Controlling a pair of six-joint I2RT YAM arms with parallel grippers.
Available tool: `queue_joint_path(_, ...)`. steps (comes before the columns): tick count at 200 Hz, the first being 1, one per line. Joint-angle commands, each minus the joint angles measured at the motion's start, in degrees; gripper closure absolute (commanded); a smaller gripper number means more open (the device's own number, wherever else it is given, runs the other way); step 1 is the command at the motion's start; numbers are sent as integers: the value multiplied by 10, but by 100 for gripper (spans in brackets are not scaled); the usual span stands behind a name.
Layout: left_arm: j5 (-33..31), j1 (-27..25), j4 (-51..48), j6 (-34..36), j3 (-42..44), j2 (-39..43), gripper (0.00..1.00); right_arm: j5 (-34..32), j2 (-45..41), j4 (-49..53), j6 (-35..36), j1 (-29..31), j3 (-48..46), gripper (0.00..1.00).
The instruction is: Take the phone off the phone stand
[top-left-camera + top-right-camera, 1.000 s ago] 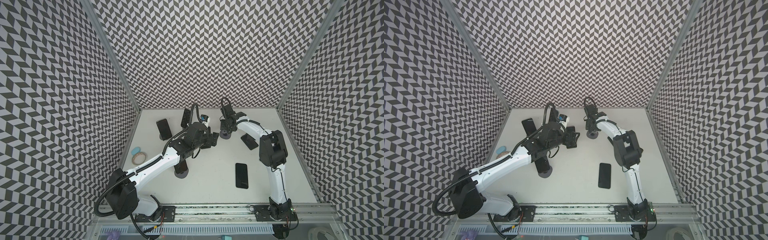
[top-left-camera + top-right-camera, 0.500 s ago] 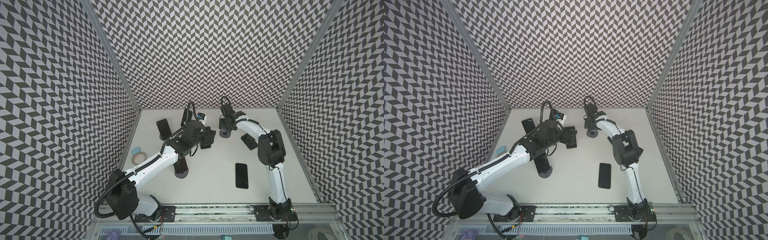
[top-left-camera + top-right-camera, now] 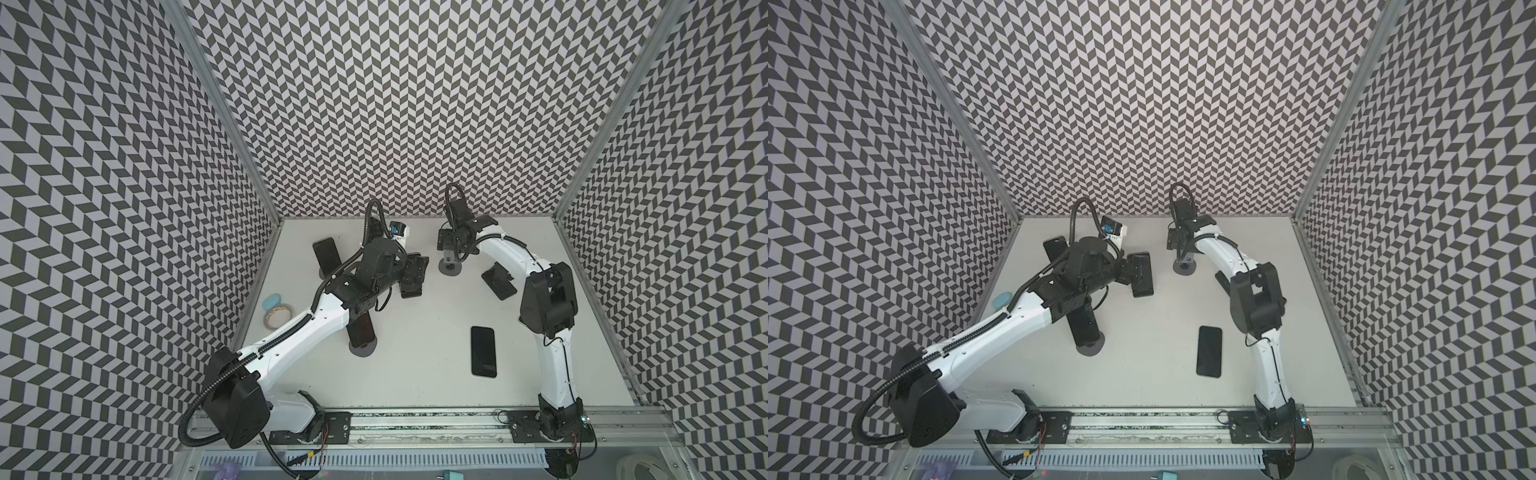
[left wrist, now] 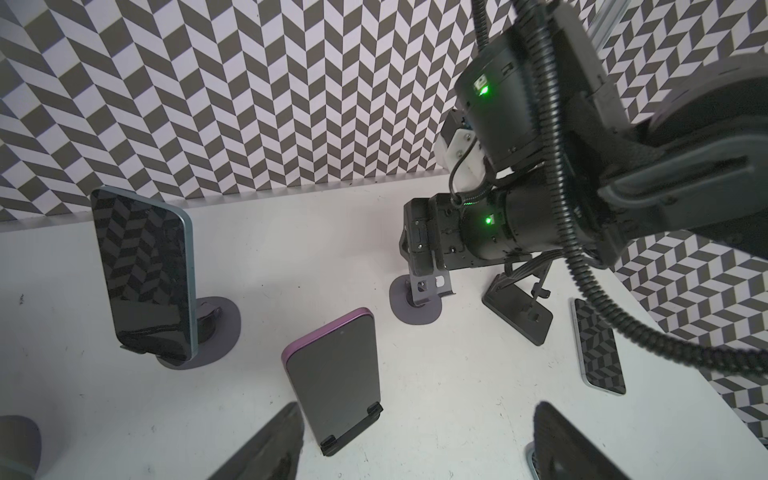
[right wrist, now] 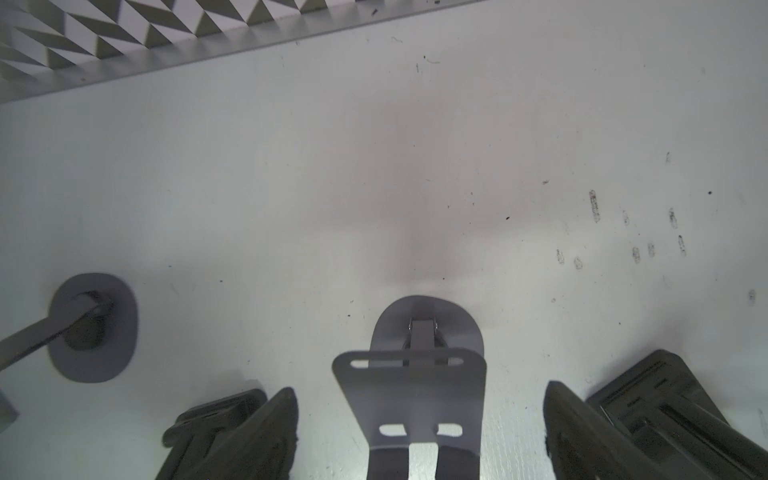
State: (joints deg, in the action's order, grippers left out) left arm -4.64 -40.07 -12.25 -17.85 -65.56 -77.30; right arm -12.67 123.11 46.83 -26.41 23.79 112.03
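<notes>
If the jaws were closed now, the purple phone (image 4: 332, 374) could be shoved sideways or toppled. It is seen nearer one of the left gripper's (image 4: 417, 407) fingers (image 4: 270, 444) than the other, so one pad would probably be met first. The black stand (image 4: 353, 430) under it looks light and is pinned by nothing, so it may be slid or lifted along with the phone. The slim, glossy edges could also be lost from a shallow pinch.

The purple phone is shown in portrait, leaning back, dark-faced with a purple rim, its bottom edge caught in two small black lips. In a top view it is placed toward 11 o'clock of the middle of the table (image 3: 415, 374). The left gripper is spread wide to either side of it, and nothing is held.

At 2 o'clock of the phone, the right gripper (image 5: 419, 392) is likewise wide open and empty, astride a bare grey stand (image 5: 415, 419). A blue-edged phone (image 4: 141, 274) is found at 10 o'clock.
</notes>
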Motion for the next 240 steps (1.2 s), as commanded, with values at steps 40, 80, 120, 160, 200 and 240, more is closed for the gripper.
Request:
queue_joint_path(40,-14,2,-17,-60,30,66,16,6,-143,7,-3,-1,-50,10)
queue_joint_path(80,-41,-7,-41,-102,76,116,16,32,-240,-4,-5,27,-139,11)
queue_joint_path(120,-65,-16,-69,-123,110,163,16,26,-316,2,-18,82,-191,13)
queue_joint_path(160,-75,-16,-96,-137,123,191,16,20,-377,-22,-36,151,-253,14)
queue_joint_path(200,-47,-16,-93,-149,141,210,16,51,-430,-98,-38,209,-327,15)
queue_joint_path(240,-34,-16,-92,-146,146,209,16,62,-455,-147,-41,224,-373,15)
